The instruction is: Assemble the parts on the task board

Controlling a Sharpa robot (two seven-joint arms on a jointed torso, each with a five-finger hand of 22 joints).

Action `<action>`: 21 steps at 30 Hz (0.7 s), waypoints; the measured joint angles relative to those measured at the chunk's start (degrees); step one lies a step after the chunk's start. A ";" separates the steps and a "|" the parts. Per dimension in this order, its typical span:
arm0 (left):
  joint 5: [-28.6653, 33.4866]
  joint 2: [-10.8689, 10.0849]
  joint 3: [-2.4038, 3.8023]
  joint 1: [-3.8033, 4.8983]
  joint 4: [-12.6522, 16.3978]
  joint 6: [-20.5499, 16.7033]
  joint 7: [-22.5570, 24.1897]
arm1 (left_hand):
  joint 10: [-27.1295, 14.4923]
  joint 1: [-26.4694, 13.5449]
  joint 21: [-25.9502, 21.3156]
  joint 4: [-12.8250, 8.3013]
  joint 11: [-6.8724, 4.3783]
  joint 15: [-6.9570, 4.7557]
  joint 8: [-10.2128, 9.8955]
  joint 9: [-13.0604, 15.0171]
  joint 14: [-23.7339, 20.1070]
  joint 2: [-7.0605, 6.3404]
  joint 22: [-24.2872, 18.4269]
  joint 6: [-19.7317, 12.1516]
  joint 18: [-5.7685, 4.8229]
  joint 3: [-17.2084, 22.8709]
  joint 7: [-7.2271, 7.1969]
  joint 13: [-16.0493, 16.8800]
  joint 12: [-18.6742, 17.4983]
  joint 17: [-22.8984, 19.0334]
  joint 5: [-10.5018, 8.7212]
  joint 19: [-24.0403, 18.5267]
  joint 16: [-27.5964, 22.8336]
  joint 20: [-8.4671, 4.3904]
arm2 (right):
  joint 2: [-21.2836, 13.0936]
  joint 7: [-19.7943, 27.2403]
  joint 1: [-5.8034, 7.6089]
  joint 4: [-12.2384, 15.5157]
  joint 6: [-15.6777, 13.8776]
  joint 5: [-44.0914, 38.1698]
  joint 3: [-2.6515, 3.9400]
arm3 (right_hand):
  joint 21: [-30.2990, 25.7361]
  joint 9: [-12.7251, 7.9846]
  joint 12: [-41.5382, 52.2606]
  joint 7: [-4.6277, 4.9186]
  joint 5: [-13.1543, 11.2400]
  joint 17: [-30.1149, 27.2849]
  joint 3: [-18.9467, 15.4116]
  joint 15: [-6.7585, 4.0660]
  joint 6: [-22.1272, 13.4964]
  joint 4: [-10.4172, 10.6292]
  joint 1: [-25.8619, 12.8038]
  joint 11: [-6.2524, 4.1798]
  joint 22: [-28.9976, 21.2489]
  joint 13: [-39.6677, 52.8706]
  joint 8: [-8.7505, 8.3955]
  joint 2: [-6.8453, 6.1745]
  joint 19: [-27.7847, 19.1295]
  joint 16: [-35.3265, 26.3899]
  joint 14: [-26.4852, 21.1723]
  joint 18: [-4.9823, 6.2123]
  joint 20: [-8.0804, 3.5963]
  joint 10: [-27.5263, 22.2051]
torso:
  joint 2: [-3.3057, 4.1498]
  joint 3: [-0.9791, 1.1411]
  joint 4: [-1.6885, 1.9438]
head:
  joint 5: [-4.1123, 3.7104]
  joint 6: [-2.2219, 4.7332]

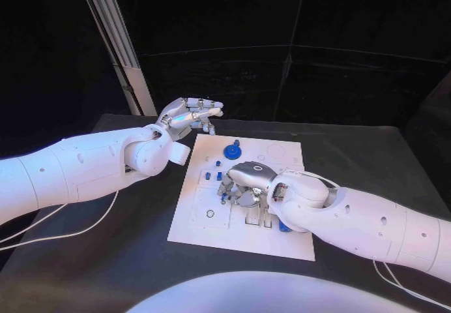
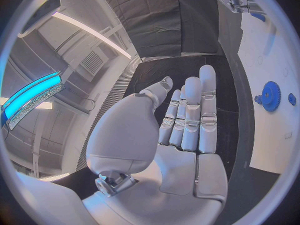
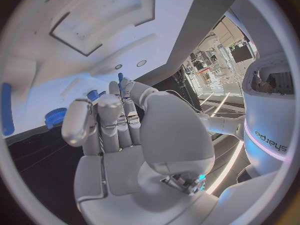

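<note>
Task board (image 1: 202, 222) lies mid-worktop (image 1: 376, 156), bare black margin on every side. Right hand (image 1: 246, 184) rests over its centre, fingers (image 3: 119, 87) pinching a small blue part (image 3: 120, 77). Left hand (image 1: 188, 114) hovers off the board's 11 o'clock corner, fingers (image 2: 190, 115) straight, holding nothing; blue gear (image 1: 232, 151) sits near the 12 o'clock edge.

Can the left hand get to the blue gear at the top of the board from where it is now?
Probably yes. The left hand is raised, holding nothing, beside the board's far left corner. The gear lies uncovered near it, and the right hand is busy nearer the board's middle, so nothing blocks the way.
</note>
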 measured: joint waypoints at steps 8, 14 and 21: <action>0.00 -0.08 0.00 0.00 -0.05 -0.07 0.05 | 0.00 0.00 0.00 0.00 0.00 0.00 0.00 0.00 0.00 0.00 0.01 0.00 0.00 0.00 0.00 0.00 0.22 0.00 0.00 0.00 0.00 0.00 | 0.50 -0.48 -0.07 -0.68 0.92 -0.77 -0.07 | 0.00 0.00 0.00 -0.01 -0.08 -0.01 -0.16 0.00 0.00 -0.15 0.00 0.00 0.00 -0.01 -0.04 0.00 0.00 0.00 0.00 0.00 0.00 0.00 | 0.02 0.00 -0.04 | 0.20 -0.09; 0.00 -0.09 0.00 0.00 -0.05 -0.09 0.08 | 0.00 0.00 0.00 0.00 0.00 0.00 0.00 0.00 0.00 0.00 0.01 0.00 0.00 0.00 0.00 0.00 0.22 0.01 0.00 0.00 0.00 0.00 | 0.72 -0.87 -0.16 -0.90 1.30 -1.30 -0.09 | 0.00 -0.01 0.00 -0.01 -0.09 -0.01 -0.16 0.00 -0.01 -0.15 0.00 0.00 -0.01 -0.02 -0.04 0.00 0.00 0.00 0.00 0.00 0.00 0.00 | 0.01 -0.01 -0.04 | 0.21 -0.25; 0.00 -0.10 0.00 0.01 -0.09 -0.11 0.08 | 0.00 0.00 0.00 0.00 0.00 0.00 0.00 0.00 0.00 0.00 0.01 0.00 0.00 0.00 0.00 0.00 0.22 0.01 0.00 0.00 0.00 0.00 | 1.00 -1.08 -0.16 -0.98 1.63 -1.80 -0.02 | 0.00 -0.07 0.00 -0.02 -0.09 -0.01 -0.16 0.00 -0.02 -0.15 0.00 0.00 -0.01 -0.03 -0.05 0.00 0.00 -0.01 0.00 0.00 0.00 0.00 | -0.01 -0.01 -0.04 | 0.21 -0.30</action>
